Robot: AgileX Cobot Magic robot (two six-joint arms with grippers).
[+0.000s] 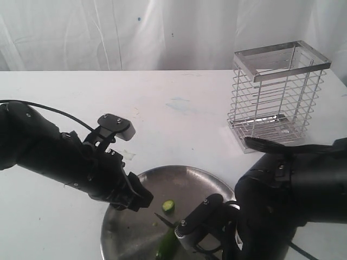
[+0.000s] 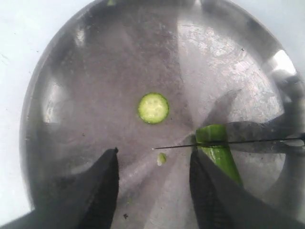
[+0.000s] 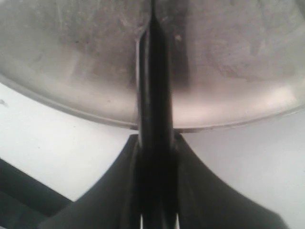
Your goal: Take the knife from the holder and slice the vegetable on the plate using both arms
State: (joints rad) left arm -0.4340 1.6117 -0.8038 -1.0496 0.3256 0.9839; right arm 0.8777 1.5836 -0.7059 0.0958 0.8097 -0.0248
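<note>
Vegetable (image 2: pixel 218 151) lies on the plate (image 2: pixel 62 95), off its middle, with a cut slice (image 2: pixel 153 108) at the plate's middle. My right gripper (image 3: pixel 156 143) clamps the knife (image 2: pixel 238 141), blade across the vegetable; my left gripper (image 2: pixel 153 160) gapes above the plate. I should pin the vegetable, then press straight down

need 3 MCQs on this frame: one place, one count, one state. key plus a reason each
1. The round slice lies: A on the plate; B in the holder; C on the table.
2. Round slices cut free: A none; B one; C three.
3. The right gripper is: A open, empty; B shut on the knife; C shut on the vegetable.

Key: 1 A, the slice rests mid-plate. 2 B, only one disc shows, besides a small scrap. 3 B, its fingers clamp the black handle.
</note>
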